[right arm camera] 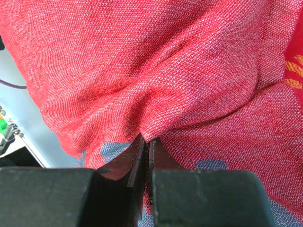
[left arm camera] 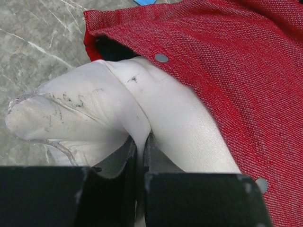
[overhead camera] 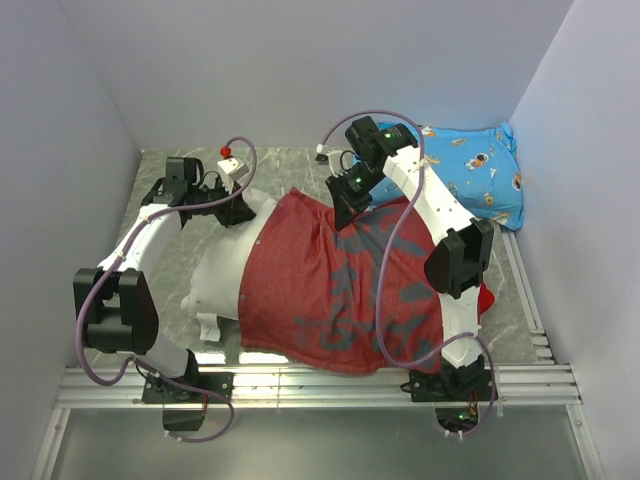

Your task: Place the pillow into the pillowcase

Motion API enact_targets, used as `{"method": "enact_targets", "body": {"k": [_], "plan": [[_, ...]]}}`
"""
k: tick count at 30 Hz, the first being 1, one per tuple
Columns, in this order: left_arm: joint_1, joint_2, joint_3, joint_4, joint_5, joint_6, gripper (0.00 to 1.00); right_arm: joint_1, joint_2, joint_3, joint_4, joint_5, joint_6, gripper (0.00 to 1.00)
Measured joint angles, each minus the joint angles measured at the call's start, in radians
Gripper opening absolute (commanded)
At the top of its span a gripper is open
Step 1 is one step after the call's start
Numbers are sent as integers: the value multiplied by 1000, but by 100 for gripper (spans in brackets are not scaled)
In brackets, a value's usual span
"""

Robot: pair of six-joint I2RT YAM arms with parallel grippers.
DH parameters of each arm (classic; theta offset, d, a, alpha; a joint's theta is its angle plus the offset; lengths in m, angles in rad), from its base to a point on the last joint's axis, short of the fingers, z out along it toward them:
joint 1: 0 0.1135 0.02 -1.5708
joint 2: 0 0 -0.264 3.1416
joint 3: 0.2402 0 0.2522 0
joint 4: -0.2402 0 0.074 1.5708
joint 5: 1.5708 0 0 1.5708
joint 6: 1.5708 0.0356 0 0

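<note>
Nothing readable here tbh. The pillowcase (overhead camera: 310,290) has big dark grey markings on its dull red face, but no legible letters. Blue pillow (overhead camera: 480,165) prints are too small to tell.

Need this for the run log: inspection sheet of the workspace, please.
Surface: grey marbled table, largely covered by fabric.
Job's things: pillow partly inside pillowcase, left end sticking out; dull red face up.
Clutter: blue cartoon-print pillow in far right corner.
Grippers: left gripper shut on a pillow fold; right gripper shut on a pinch of pillowcase.
Cables: purple cables loop off both arms; the right one drapes over the pillowcase.
Surroundings: plain walls on three sides; metal rails at near edge.
</note>
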Motion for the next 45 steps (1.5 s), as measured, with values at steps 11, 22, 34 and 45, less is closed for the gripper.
{"method": "enact_targets", "body": {"k": [11,22,34,45], "plan": [[0,0,0,16,0,-16,0,-6,0,-67,17,25,16,26],[-4,0,0,22,8,-17,0,-120,-27,-222,50,60,51,48],[-8,5,0,22,23,-18,1,-175,-98,-225,55,77,65,5],[-9,24,14,17,28,-16,1,-182,-98,-108,60,48,69,0]]}}
